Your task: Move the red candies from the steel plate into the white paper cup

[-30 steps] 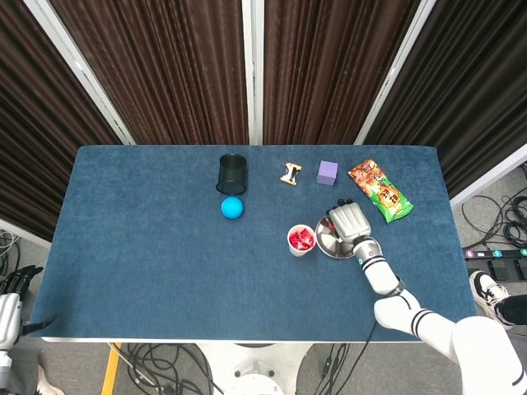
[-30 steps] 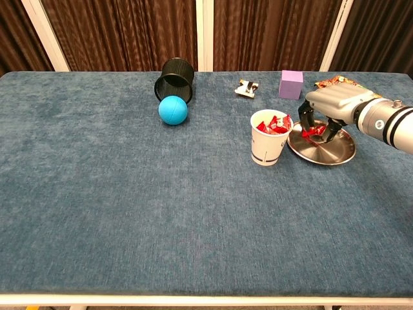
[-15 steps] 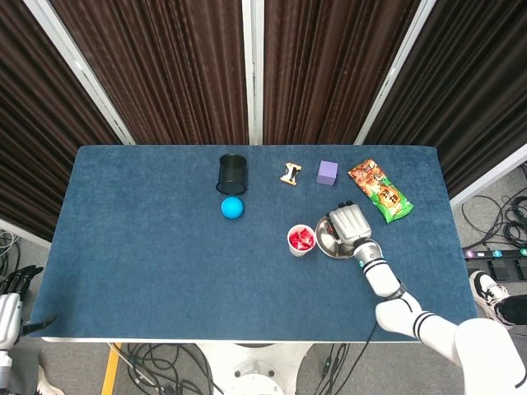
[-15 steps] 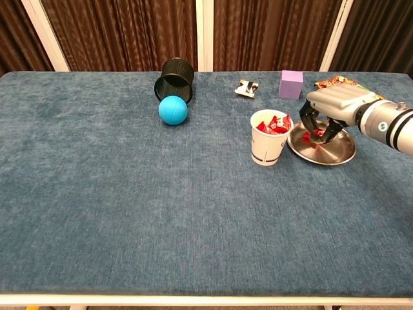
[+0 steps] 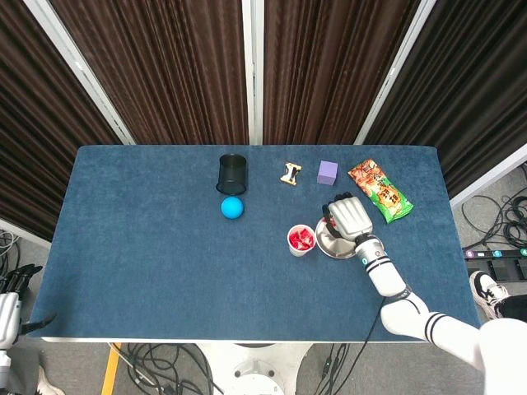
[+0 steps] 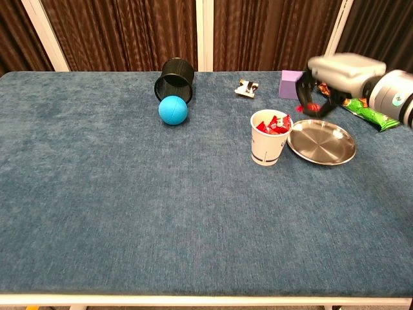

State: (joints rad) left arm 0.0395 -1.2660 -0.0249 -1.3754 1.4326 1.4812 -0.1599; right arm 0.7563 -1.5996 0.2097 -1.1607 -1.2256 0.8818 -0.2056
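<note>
The steel plate (image 6: 321,143) lies bare at the right of the table, with no candy showing on it. Just left of it stands the white paper cup (image 6: 270,137), holding several red candies (image 6: 271,124). My right hand (image 6: 330,79) is lifted above the plate's far edge and pinches a red candy (image 6: 313,106) under its fingers. In the head view the right hand (image 5: 347,218) covers part of the plate (image 5: 326,243), next to the cup (image 5: 301,239). My left hand (image 5: 10,303) hangs off the table's lower left corner; its fingers are unclear.
A black cup (image 6: 174,79) lies on its side at the back, a blue ball (image 6: 173,110) in front of it. A small wrapped candy (image 6: 246,88), a purple cube (image 6: 290,84) and a snack bag (image 6: 363,107) sit along the back right.
My right hand has risen off the plate with a red candy between its fingers. The plate now shows bare. The left hand has not moved.
</note>
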